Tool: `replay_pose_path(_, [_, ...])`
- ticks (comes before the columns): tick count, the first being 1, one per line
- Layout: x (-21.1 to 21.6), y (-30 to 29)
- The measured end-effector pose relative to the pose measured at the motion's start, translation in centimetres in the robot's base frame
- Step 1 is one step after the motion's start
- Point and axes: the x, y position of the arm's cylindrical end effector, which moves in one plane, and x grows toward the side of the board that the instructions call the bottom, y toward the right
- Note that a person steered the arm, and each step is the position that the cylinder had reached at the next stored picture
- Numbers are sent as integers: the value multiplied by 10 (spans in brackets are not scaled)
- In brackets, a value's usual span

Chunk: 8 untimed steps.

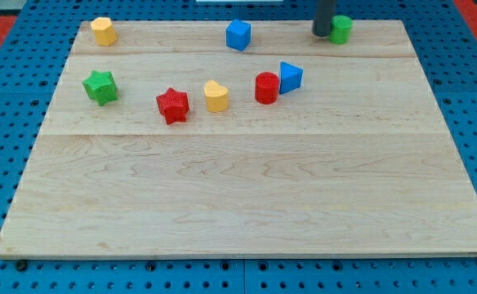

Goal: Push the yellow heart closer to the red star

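Note:
The yellow heart (216,95) lies on the wooden board (247,188) a little above its middle. The red star (172,105) lies just to its left, a small gap apart. My tip (322,33) is at the view's top right, touching or nearly touching the left side of a green cylinder (341,28). The tip is far from the yellow heart, up and to the right of it.
A red cylinder (266,87) and a blue triangular block (290,77) sit right of the heart. A blue cube (238,35) is at top centre, a yellow hexagonal block (103,30) at top left, a green star (100,86) at left.

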Motion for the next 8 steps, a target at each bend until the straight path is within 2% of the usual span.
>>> replay_pose_path(4, [0, -65])
replay_pose_path(5, [30, -89])
replay_pose_path(6, [70, -86])
replay_pose_path(8, [136, -143])
